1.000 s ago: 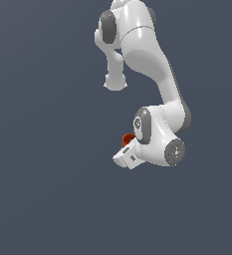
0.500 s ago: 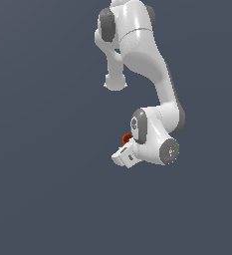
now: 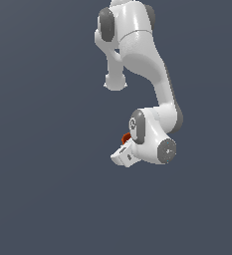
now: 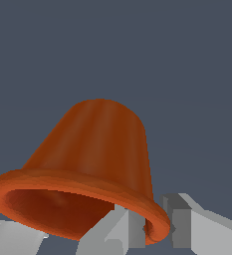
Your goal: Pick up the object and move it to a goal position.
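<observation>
My arm hangs down from the top of the exterior view, folded at the elbow, wrist low, a little right of centre in that view. The end effector point(image 3: 122, 155) sits at the lower left of the wrist housing. A sliver of the object point(image 3: 126, 137) shows as an orange-red spot tucked against the wrist, just above the end effector's body. Most of it is hidden behind the arm in that view.

Wrist view is much clearer. The object point(image 4: 95, 169) takes up the lower left and middle of the frame: an orange-red cup with a flared rim, faintly ribbed wall and hollow interior open toward the camera. One grey finger point(image 4: 118, 230) overlaps the rim and appears to reach into or across the mouth. A second finger point(image 4: 197, 230) stands just outside the rim on the other side. My reading: the end effector is pinched on the cup's wall, one finger inside, one outside. Contact itself is partly hidden by the rim, so that is a judgement.

No tabletop edge, shadow or surface detail visible in either view; background is flat grey-blue. I cannot tell whether the cup is resting or lifted clear. No goal marker is visible either.

Progress, as I judge it: approach done and grasp apparently made. Left to do: confirm the lift, carry to the goal, hold there. Risk worth noting: a grip on one thin wall may let the cup swing.
</observation>
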You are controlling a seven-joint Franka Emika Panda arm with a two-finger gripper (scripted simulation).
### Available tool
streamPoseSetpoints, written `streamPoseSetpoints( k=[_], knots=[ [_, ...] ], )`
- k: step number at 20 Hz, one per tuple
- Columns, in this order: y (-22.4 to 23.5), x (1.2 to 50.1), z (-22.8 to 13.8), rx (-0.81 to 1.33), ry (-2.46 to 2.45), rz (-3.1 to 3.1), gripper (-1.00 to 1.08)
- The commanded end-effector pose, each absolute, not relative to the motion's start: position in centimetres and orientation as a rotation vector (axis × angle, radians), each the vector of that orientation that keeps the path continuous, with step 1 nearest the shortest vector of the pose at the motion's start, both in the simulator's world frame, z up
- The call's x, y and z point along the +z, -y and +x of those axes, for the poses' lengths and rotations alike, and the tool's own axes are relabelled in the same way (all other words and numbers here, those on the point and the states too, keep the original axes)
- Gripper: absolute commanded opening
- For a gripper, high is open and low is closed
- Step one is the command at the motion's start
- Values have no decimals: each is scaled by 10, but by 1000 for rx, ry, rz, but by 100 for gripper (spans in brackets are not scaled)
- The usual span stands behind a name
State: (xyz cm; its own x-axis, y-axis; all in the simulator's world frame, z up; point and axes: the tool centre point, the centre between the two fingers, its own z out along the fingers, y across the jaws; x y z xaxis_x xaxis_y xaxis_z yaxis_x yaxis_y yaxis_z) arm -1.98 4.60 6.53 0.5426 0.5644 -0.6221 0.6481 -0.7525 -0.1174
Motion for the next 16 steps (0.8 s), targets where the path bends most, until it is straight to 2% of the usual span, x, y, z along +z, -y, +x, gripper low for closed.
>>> streamPoseSetpoints(
  k=[1, 16],
  knots=[
    [-46, 65, -20, -999, -1045, 2646, -100],
    [-40, 78, -12, -909, -1095, 2645, -100]
  ],
)
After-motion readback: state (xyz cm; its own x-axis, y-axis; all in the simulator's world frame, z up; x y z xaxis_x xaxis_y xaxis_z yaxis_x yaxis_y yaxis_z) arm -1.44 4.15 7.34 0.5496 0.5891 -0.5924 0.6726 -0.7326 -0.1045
